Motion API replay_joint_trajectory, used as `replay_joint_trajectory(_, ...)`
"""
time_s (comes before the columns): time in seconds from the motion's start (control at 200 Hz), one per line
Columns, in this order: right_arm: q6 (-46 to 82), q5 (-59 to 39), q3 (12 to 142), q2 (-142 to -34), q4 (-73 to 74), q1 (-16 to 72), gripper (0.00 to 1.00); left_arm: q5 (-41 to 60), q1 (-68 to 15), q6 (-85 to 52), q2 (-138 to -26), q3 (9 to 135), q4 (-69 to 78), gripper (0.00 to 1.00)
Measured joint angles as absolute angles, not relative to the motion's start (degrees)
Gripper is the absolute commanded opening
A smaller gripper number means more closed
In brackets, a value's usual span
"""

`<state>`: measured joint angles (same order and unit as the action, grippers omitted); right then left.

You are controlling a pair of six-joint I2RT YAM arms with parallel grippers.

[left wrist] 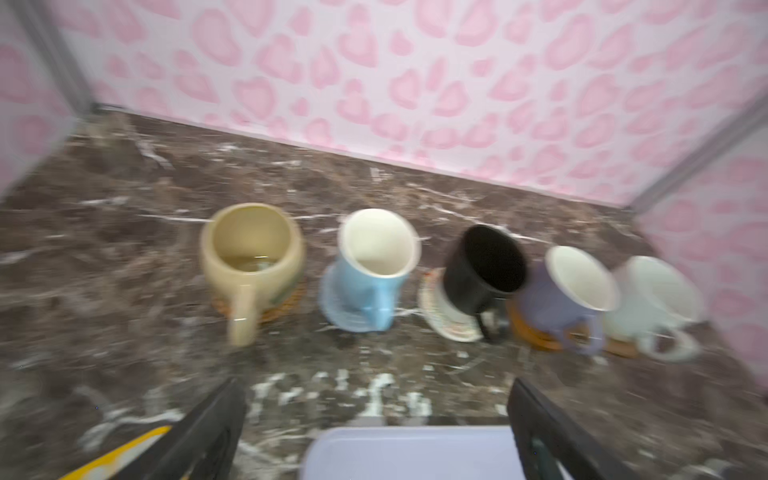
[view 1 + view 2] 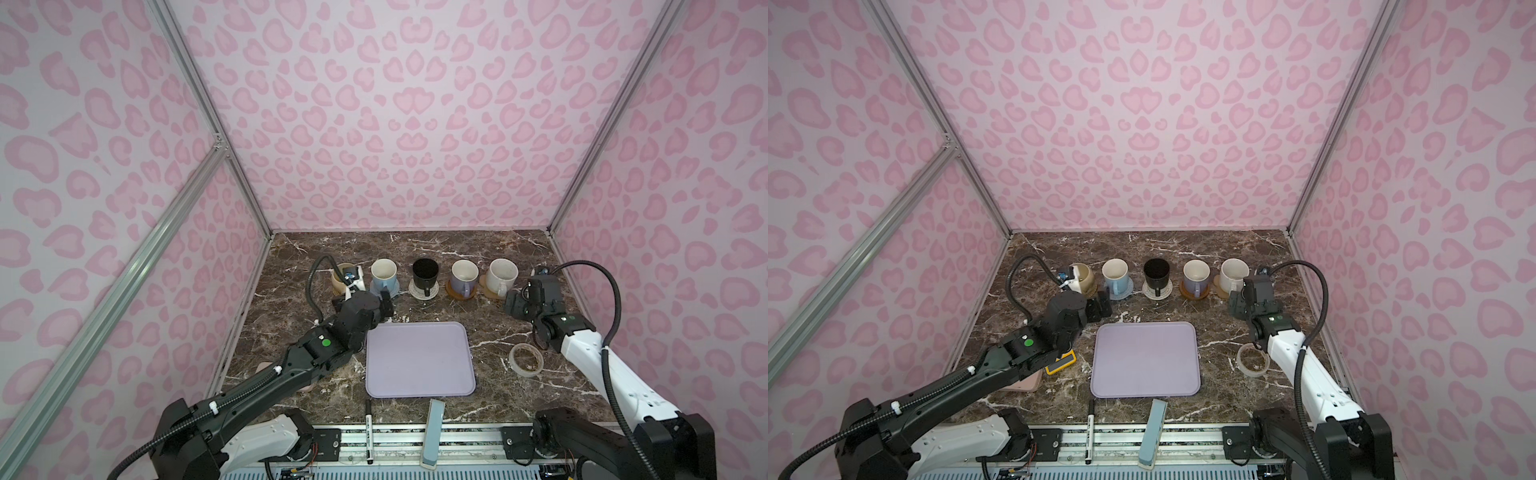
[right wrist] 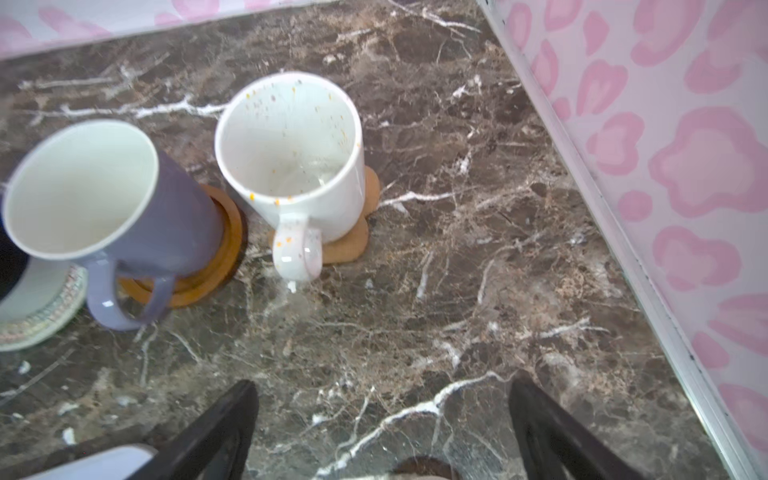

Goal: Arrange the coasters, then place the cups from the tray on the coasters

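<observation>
Five cups stand upright in a row at the back, each on a coaster: beige-yellow [image 1: 251,245] on orange woven [image 1: 282,309], light blue [image 2: 383,274] on grey-blue [image 1: 336,311], black [image 2: 424,274] on cream [image 1: 440,320], lavender [image 3: 124,199] on a brown disc [image 3: 216,266], white speckled [image 3: 299,166] on tan paw cork [image 3: 353,245]. The lavender tray [image 2: 419,359] lies bare in front of them. My left gripper [image 2: 386,307] hovers open and empty near the tray's far left corner. My right gripper [image 2: 517,305] is open and empty, just in front of the white cup.
A whitish tape roll [image 2: 525,359] lies right of the tray, under the right arm. A marker [image 2: 368,432] and a grey-blue bar [image 2: 432,432] lie at the front edge. A yellow calculator [image 2: 1061,363] sits left of the tray, below the left arm. Pink walls enclose three sides.
</observation>
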<state>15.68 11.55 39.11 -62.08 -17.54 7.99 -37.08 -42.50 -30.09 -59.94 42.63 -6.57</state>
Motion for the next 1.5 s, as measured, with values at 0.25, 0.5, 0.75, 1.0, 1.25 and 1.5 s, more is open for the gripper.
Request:
replay_joint_trajectory(0.25, 7.8, 13.2, 23.4, -62.9, 9.5, 4.6, 0.93, -45.6, -29.5, -19.0, -53.0, 29.8, 2.0, 0.97)
replay_joint_trajectory(0.5, 2.6, 14.6, 20.0, -72.8, 29.8, 3.4, 0.94, -47.2, -18.7, -11.6, -56.7, 22.9, 16.4, 0.97)
replay_joint_trajectory(0.75, 2.1, 12.6, 18.7, -79.1, 43.9, 1.2, 0.95, -34.7, -8.5, -7.0, -66.3, 17.4, 35.3, 0.97)
replay_joint_trajectory(1.0, 3.7, 8.7, 18.1, -87.0, 52.6, -0.5, 0.95, -23.8, -1.4, -6.3, -77.8, 16.7, 47.8, 0.97)
replay_joint_trajectory(1.25, 3.3, 6.1, 19.3, -87.8, 54.1, -0.3, 0.98, -15.8, -0.2, -6.2, -83.5, 17.5, 52.6, 0.97)
replay_joint_trajectory(1.5, 2.3, 5.7, 19.7, -87.8, 53.7, 0.1, 0.98, -9.7, 0.4, -4.8, -83.8, 18.9, 52.7, 0.97)
